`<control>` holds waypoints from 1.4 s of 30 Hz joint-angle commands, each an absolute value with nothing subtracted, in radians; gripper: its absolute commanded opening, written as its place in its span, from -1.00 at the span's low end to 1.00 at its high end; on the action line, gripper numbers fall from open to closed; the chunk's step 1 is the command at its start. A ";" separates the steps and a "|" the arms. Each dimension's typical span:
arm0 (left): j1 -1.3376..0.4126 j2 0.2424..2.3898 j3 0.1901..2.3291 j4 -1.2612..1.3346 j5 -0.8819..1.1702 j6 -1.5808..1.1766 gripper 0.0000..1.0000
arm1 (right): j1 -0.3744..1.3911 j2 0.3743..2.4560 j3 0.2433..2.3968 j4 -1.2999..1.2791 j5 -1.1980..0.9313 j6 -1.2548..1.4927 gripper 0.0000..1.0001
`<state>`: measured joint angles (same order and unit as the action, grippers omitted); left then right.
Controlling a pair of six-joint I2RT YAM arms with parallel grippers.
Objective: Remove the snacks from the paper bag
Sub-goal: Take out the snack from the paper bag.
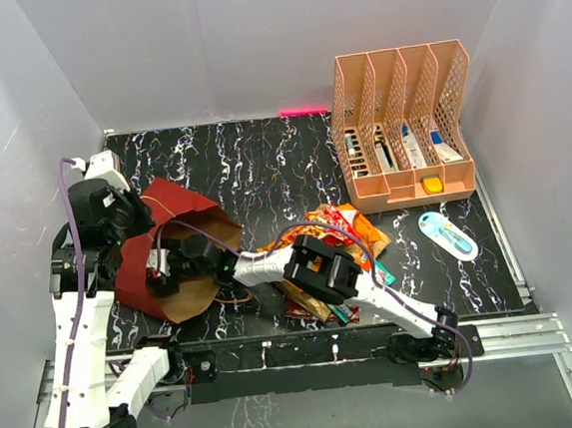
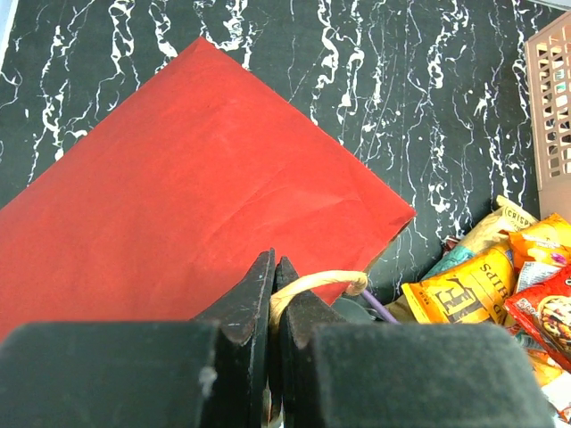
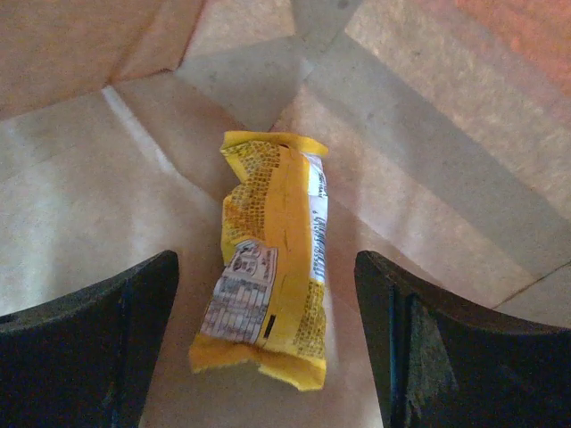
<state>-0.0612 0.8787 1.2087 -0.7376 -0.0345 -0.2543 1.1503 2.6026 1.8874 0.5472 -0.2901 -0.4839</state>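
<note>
The dark red paper bag [image 1: 174, 246] lies on its side at the left, mouth toward the centre; its red wall fills part of the left wrist view [image 2: 178, 205]. My left gripper [image 2: 275, 276] is shut on the bag's twisted handle [image 2: 317, 283]. My right gripper [image 1: 175, 264] reaches into the bag's mouth, open. In the right wrist view a yellow snack packet [image 3: 272, 267] lies on the brown kraft inside [image 3: 428, 160], between my open fingers [image 3: 89, 330]. Several snack packets [image 1: 339, 244], orange, red, yellow and teal, lie piled on the table under the right arm, also in the left wrist view [image 2: 486, 285].
A peach file organiser [image 1: 404, 129] with small items stands at the back right. A white-and-blue oval packet [image 1: 446, 235] lies in front of it. White walls enclose the black marbled table [image 1: 241, 158].
</note>
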 commanded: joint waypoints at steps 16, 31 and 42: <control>-0.065 0.862 1.197 -0.710 -0.004 -0.266 -1.00 | 1.150 2.679 2.092 0.398 -0.121 -0.220 -0.17; -0.064 0.888 1.203 -0.683 -0.069 -0.351 -1.00 | 1.180 2.274 1.673 0.370 -0.072 -0.147 -0.41; -0.064 0.927 1.239 -0.682 -0.063 -0.521 -1.00 | 1.183 1.897 1.297 0.362 0.071 -0.173 -0.46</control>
